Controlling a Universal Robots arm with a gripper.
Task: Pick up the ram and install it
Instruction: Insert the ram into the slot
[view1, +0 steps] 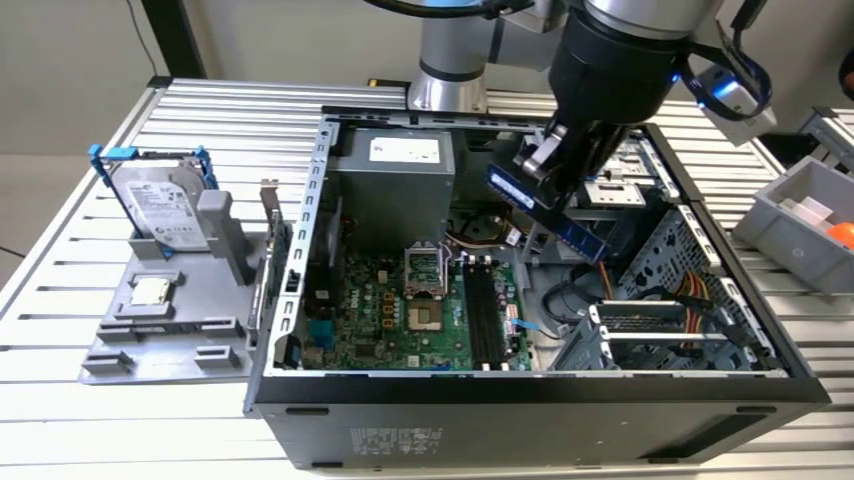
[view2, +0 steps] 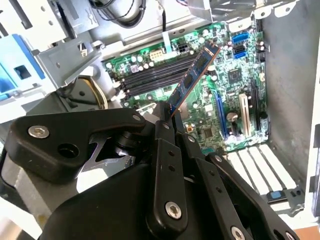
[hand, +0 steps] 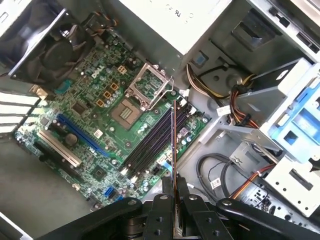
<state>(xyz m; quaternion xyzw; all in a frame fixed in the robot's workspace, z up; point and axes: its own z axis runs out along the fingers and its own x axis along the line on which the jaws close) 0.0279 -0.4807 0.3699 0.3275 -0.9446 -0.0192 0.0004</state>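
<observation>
In the exterior view the jaws are clamped on the ram (view1: 513, 188), which hangs tilted above the open computer case (view1: 316, 210), over the motherboard (view1: 387, 310). The jaws hide the ram's middle. The hard drive (view1: 167, 205) and power supply (view1: 400, 150) carry white labels whose print is too small to read.

In the second wrist view the ram (view2: 192, 75) juts over the black slots (view2: 150, 75), not seated in them.

In the first wrist view the ram (hand: 173, 145) shows edge-on.

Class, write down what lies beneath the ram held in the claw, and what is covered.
Beneath the ram, gripped in the claw, lie the motherboard and its empty black slots, apart from it. The claw covers the ram's gripped middle.
</observation>
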